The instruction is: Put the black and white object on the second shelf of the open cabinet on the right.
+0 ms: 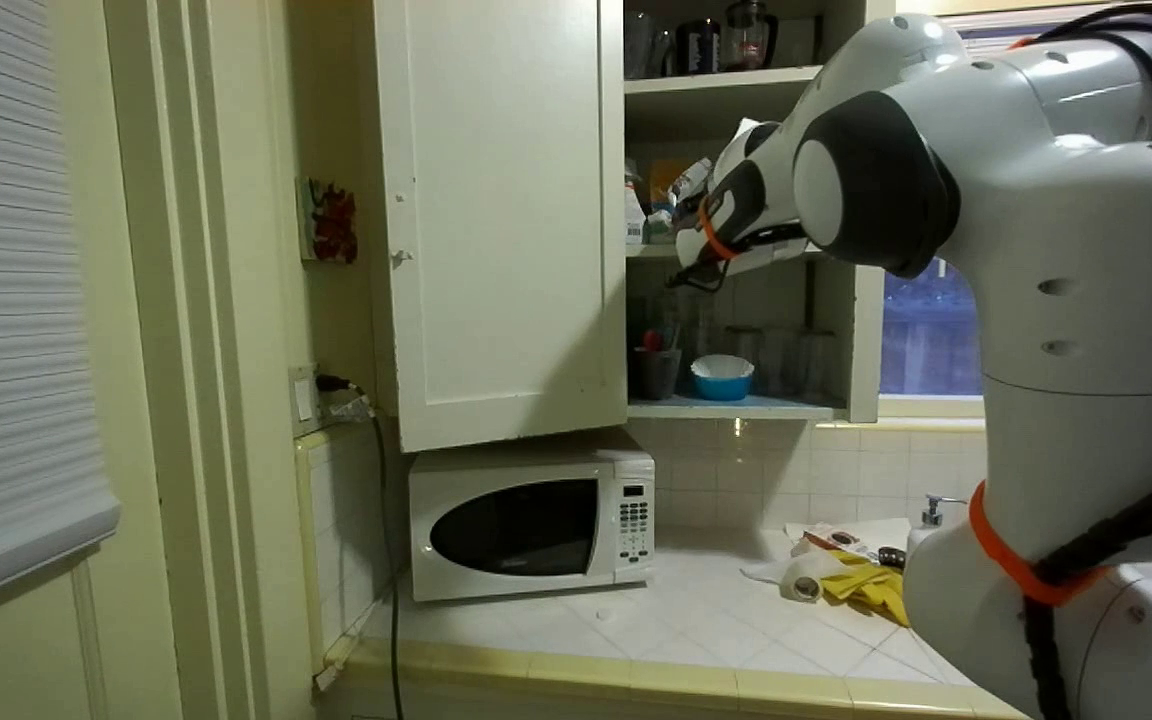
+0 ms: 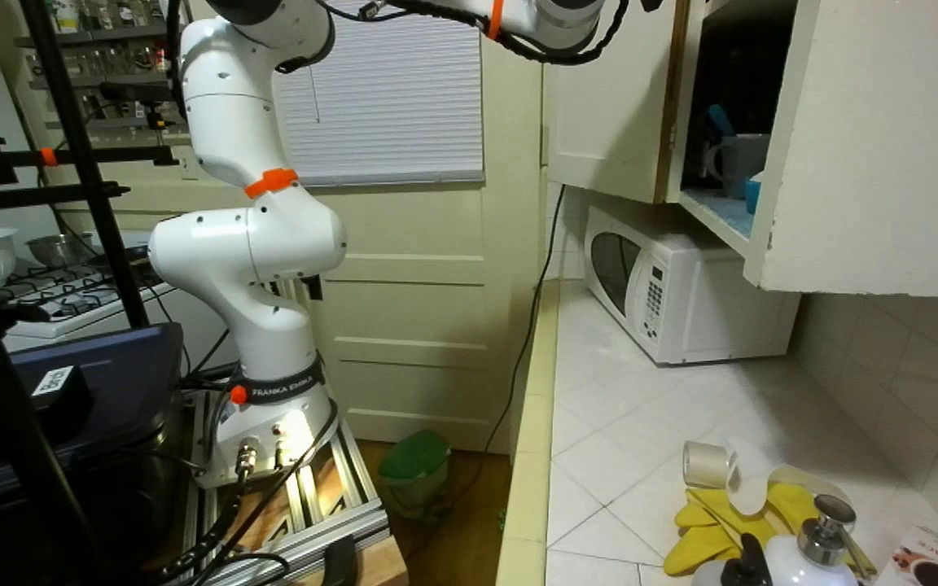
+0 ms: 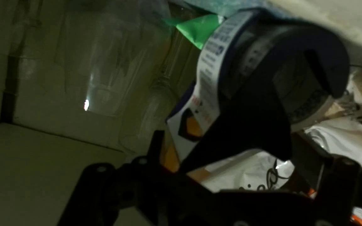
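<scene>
Apparently, the round-ended black and white object (image 3: 259, 88) slants lengthwise toward the dim wrist view's upper right; the black pincer (image 3: 231, 139) gapes.

- The object (image 3: 256, 97) in the wrist view is coloured black and white, and dark lettering is printed on its white label (image 3: 211, 72).
- The bag (image 3: 250, 175) is coloured white and marked with black script.
- The cabinet (image 1: 867, 350) is painted white, as is the second shelf (image 1: 650, 252).
- The microwave (image 2: 697, 289) is finished in white, its window (image 1: 521, 528) in black.
- The bowl (image 1: 721, 380) is coloured blue outside and white inside.
- The counter (image 1: 696, 620) is tiled in white, crossed by grey diagonal lines; its edge (image 1: 681, 680) is tiled in pale yellow.
- The gloves (image 2: 721, 506) are coloured bright yellow.
- The arm (image 2: 253, 236) is coloured white and ringed with orange bands (image 2: 272, 182).
- The blind (image 2: 387, 106) is coloured white and striped with fine horizontal lines.
- The bin (image 2: 416, 468) is coloured green.
</scene>
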Motion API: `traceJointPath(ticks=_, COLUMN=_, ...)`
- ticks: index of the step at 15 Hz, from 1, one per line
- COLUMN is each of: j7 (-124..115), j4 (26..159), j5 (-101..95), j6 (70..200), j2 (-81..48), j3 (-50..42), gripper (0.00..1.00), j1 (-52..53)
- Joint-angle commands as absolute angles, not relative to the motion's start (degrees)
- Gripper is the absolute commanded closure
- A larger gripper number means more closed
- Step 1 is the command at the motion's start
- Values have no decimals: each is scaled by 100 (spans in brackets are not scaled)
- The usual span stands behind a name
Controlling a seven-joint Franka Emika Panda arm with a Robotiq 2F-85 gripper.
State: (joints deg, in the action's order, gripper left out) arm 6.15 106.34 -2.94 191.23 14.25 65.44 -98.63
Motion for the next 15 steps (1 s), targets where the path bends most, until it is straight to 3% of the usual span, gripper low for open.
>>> traceJointPath(ticks=1, j7=579, j4=10672, j5=-219, j6=19008, j2=1560, j3=6100, gripper=0, j1=-9467)
traceJointPath(ticks=7, j7=572, j4=10758, j5=-203, j6=19052, j2=1764, j3=5416, gripper=0, j1=-8891)
traceJointPath(ticks=10, j7=656, j4=10880, j5=-496, j6=18950, j2=1608, j3=4393, gripper=0, j1=-7599)
traceJointPath(ticks=15, j7=774, j4=10967, j5=-947, j6=19076, j2=1112, j3=3460, gripper=0, j1=-5522)
